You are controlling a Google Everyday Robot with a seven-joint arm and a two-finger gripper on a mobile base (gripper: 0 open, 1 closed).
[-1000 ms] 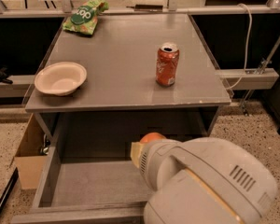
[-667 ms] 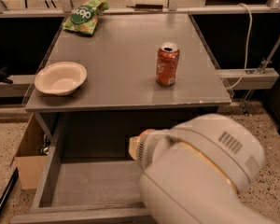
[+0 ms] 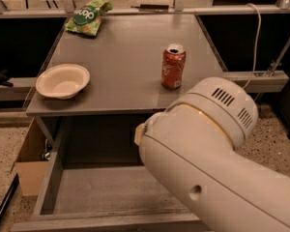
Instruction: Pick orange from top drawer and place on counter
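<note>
Hand hidden behind arm housing (image 3: 208, 149), low in top drawer (image 3: 101, 190); grip state cannot tell. Orange hidden too. Worktop (image 3: 121, 57) lies above, behind.

One soda can (image 3: 173, 66), one white bowl (image 3: 63, 80) and one green snack bag (image 3: 88, 16) sit on the counter (image 3: 121, 47), above and beyond the end effector, hidden behind one white arm (image 3: 217, 168) over one top drawer (image 3: 101, 190).
</note>
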